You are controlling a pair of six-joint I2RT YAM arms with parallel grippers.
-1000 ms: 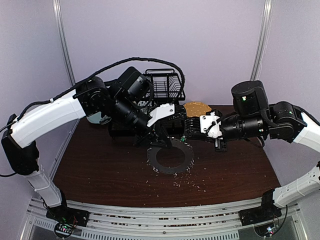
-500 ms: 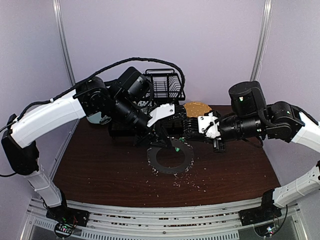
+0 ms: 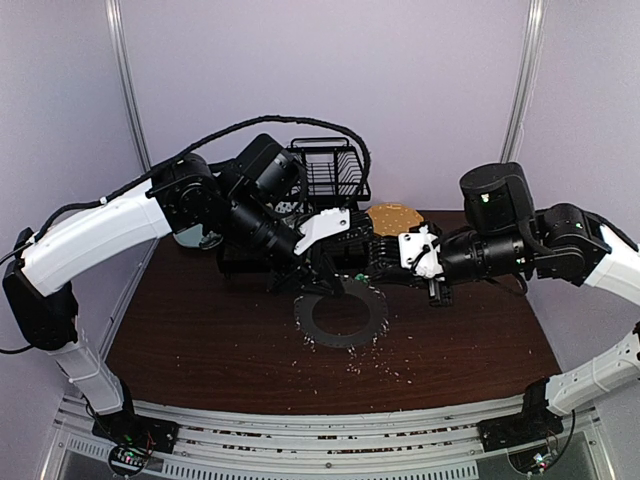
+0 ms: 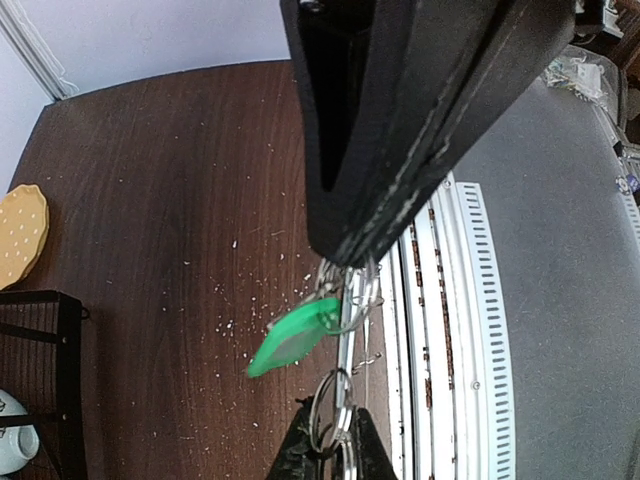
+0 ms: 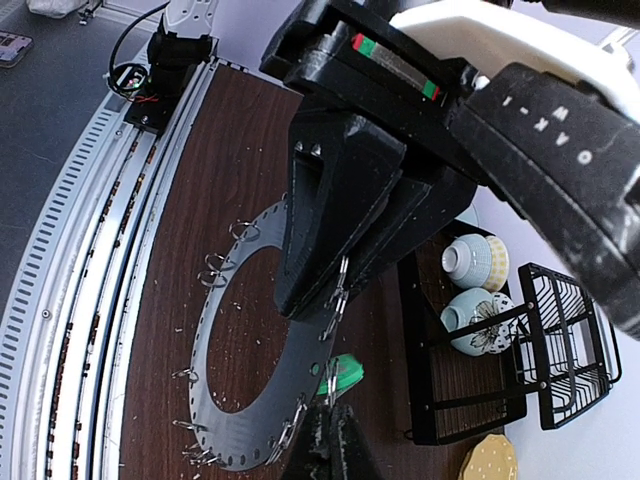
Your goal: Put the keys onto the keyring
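1. Dark wooden table (image 3: 200, 340); the keyring (image 3: 341, 341) is held in the air above it.
2. Left tool (image 3: 322, 283) is clamped on the keyring's far rim, apparently to steady it.
3. Right tool (image 3: 372, 272) holds the green key (image 4: 292, 338) beside that rim; the key hangs between them, likely mid-threading.

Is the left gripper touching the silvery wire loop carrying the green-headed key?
Not touching. The left wrist view shows the left gripper shut on the flat grey ring, which sticks out between its fingertips with the green-headed key hanging from the right gripper.
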